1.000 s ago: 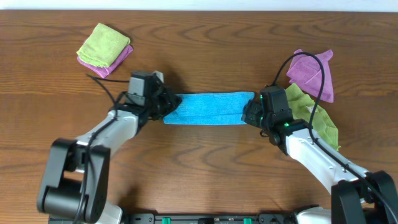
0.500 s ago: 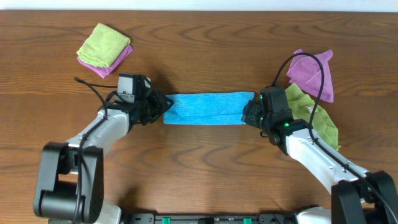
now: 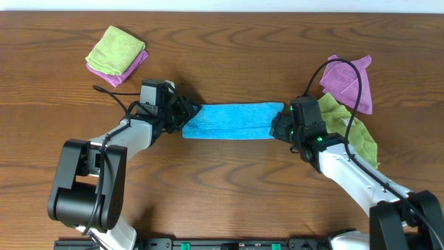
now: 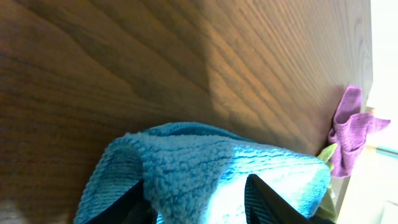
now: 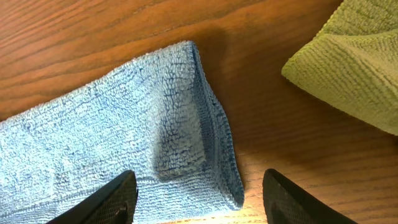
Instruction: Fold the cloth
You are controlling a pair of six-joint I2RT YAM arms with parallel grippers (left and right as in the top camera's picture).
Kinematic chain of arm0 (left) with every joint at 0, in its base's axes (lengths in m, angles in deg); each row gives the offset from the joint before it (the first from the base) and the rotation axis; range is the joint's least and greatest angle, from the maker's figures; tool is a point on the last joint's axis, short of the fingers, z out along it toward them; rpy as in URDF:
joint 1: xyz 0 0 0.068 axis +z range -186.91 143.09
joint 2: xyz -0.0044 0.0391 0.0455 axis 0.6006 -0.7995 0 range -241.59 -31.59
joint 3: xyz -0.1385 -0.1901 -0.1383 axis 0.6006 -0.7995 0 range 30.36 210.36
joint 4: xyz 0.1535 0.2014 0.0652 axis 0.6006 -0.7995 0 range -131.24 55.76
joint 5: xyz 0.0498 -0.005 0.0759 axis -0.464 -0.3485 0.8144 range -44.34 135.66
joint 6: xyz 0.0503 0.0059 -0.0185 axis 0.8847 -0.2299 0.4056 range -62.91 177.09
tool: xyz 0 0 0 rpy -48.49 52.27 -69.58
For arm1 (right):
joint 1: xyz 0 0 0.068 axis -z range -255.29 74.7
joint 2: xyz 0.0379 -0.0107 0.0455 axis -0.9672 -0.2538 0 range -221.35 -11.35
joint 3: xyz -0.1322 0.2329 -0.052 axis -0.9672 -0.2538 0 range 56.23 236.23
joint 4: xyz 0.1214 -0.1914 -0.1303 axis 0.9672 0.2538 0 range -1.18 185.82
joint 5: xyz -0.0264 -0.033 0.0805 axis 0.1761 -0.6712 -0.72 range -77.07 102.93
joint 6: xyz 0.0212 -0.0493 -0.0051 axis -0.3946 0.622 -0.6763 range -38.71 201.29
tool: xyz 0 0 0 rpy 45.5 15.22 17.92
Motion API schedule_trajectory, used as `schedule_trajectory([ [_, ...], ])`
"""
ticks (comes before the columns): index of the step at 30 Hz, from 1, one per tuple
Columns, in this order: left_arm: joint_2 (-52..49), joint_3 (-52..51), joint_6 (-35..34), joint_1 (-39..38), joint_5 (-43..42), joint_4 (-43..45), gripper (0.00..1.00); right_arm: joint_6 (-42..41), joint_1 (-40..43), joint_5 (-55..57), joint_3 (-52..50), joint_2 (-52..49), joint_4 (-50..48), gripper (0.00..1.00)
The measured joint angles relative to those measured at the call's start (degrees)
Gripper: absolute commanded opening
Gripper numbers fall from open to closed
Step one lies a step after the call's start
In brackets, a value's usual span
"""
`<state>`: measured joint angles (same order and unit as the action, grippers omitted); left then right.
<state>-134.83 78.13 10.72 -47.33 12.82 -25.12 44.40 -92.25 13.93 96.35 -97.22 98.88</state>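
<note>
ROBOT ARMS MIDWAY THROUGH A FOLD. The left gripper (image 4: 199, 199) has its jaws spread around the left end of the blue cloth (image 3: 232, 120). The fabric bulges up there in a soft hump between the two fingers, and the wrist view shows no clear clamp on it.

At the opposite end, the right gripper (image 5: 199, 183) sits with its jaws wide apart. The cloth's doubled right edge lies flat between and just ahead of them, pinched by neither finger.

Between the two sets of jaws the cloth stretches as a long, narrow band on the wooden table (image 3: 229, 55), its layers stacked, so a lengthwise fold appears to be done. What seems left is to carry one short end over to the other and shorten the band into a compact packet. With the left end humped between the jaws, that step looks likeliest to start from that side.

Just outside the right jaws lies a crumpled lime-green cloth (image 3: 355, 132), near the blue edge but apart from it, with a purple cloth (image 3: 347, 80) beyond. Farthest off, well past the left jaws, a folded green cloth (image 3: 114, 47) rests on a folded purple cloth (image 3: 135, 68).
</note>
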Motion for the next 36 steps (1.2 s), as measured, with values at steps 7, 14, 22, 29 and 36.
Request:
schedule_trajectory([
  [7,-0.04,0.00,-1.49,-0.17,-0.46,1.20,0.37,-0.02,0.00,0.00,0.00,0.00,-0.02,0.64],
  [14,-0.09,0.57,-3.19,-0.22,-6.69,9.05,0.35,0.00,0.00,0.00,0.00,0.00,0.00,0.64],
  [22,3.96,2.78,-3.61,1.33,-9.88,8.11,0.36,0.00,0.00,-0.92,0.00,0.00,0.02,0.64],
  [29,9.16,3.02,-2.71,4.79,-10.47,2.64,0.41,0.00,0.00,-1.27,0.00,0.00,0.04,0.64],
  [36,9.16,3.10,-0.57,4.02,-9.81,-4.04,0.06,0.02,0.00,-0.35,0.00,0.00,1.03,0.73],
])
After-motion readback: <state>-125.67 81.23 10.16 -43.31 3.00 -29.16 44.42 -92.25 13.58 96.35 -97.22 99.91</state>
